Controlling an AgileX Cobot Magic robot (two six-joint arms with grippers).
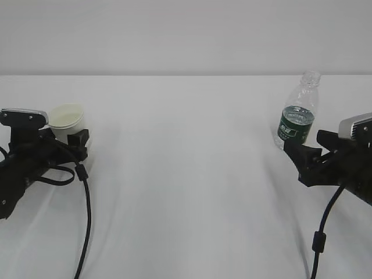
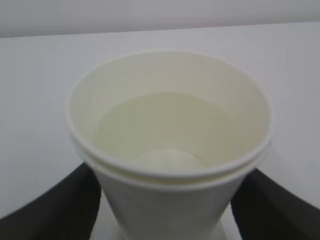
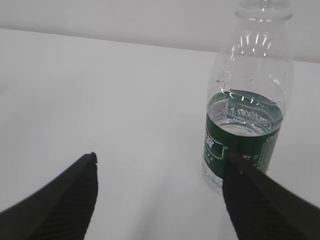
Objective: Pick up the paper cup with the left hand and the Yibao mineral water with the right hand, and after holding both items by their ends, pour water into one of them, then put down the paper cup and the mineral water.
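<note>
The white paper cup (image 1: 67, 116) stands upright on the table at the left, and a liquid line shows inside it (image 2: 170, 125). My left gripper (image 1: 63, 139) is open, one black jaw on each side of the cup's lower wall (image 2: 170, 200); a strip of table shows between each jaw and the cup. The Yibao mineral water (image 1: 297, 116) stands capless at the right, with water up to the top of its green label (image 3: 247, 115). My right gripper (image 1: 306, 145) is open just in front of it (image 3: 161, 159), holding nothing. Its right fingertip overlaps the bottle's base.
A white table (image 1: 186, 174) runs back to a pale wall. Black cables (image 1: 87, 203) (image 1: 322, 232) trail from the left arm and the right arm toward the front edge. Bare tabletop lies between the two arms.
</note>
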